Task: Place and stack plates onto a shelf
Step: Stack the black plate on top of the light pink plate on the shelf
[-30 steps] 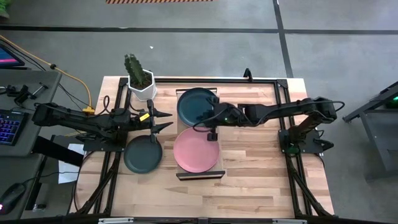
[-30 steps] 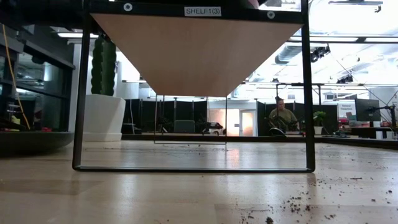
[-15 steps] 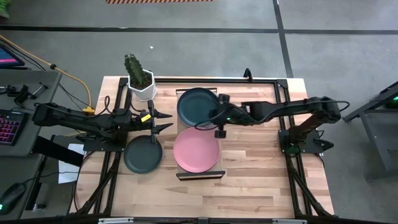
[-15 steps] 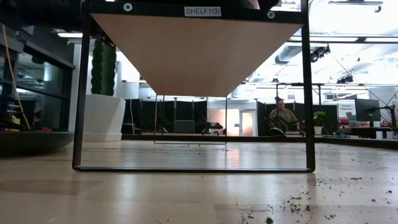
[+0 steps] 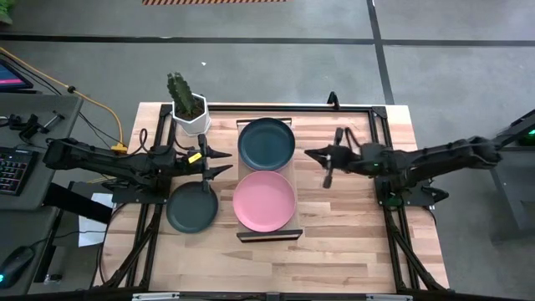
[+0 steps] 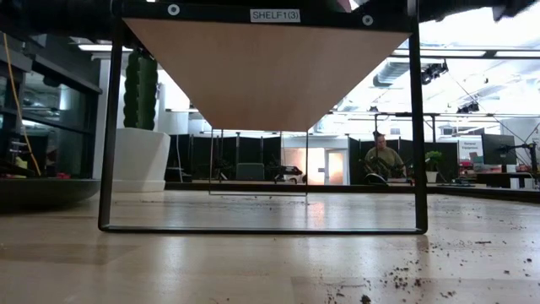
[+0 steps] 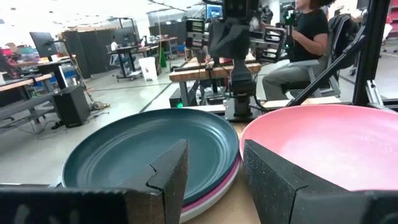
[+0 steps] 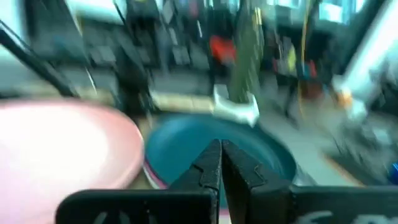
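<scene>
Plates already fill the shelf [image 5: 294, 180] side by side: a dark teal plate [image 5: 267, 144] at the far end, resting on a pink rim and a pale one under it in the left wrist view, and a pink plate [image 5: 263, 201] at the near end. One more teal plate [image 5: 191, 207] lies on the counter [image 5: 351, 242] left of the shelf, beside the white cactus pot [image 5: 191, 117], likely the next to be stacked.

The right pincer [image 5: 328, 159] hangs off the shelf's right side, empty, its fingers pressed together, apparently clear of the stack it faces. The left pincer [image 5: 219, 161] waits just left of the shelf, jaws parted, holding nothing, and above the loose plate's far edge.

A label on the shelf frame [image 6: 275, 15] reads "SHELF1(3)".
</scene>
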Controlling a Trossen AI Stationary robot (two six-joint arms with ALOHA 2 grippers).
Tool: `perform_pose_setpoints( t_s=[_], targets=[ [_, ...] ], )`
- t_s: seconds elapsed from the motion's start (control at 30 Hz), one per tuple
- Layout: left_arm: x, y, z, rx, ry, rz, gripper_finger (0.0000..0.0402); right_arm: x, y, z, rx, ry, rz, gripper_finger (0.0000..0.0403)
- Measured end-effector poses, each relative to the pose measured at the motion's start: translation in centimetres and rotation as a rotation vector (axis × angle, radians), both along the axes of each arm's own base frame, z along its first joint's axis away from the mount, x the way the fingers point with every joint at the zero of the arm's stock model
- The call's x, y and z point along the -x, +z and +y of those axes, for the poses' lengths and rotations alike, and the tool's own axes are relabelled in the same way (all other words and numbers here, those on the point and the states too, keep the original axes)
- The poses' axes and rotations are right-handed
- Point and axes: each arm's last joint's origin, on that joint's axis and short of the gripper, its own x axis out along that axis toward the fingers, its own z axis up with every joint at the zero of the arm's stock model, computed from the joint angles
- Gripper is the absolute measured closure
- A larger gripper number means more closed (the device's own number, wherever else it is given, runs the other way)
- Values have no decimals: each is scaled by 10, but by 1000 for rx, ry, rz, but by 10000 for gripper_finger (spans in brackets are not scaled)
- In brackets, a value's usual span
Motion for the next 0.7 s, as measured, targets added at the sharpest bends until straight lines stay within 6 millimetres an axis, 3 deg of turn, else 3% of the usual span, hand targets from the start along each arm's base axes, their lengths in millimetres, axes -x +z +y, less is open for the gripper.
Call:
perform_pose_setpoints(
  t_s=[0.2,0.4,0.7],
  targets=[
    [0,0,0,-17,0,2,259,14,-6,-5,80,30,-313,403],
    [0,0,0,-25,0,3,259,11,5,-6,110,24,-295,403],
    [0,0,0,-26,0,4,259,7,5,-6,108,30,-218,403]
  ],
)
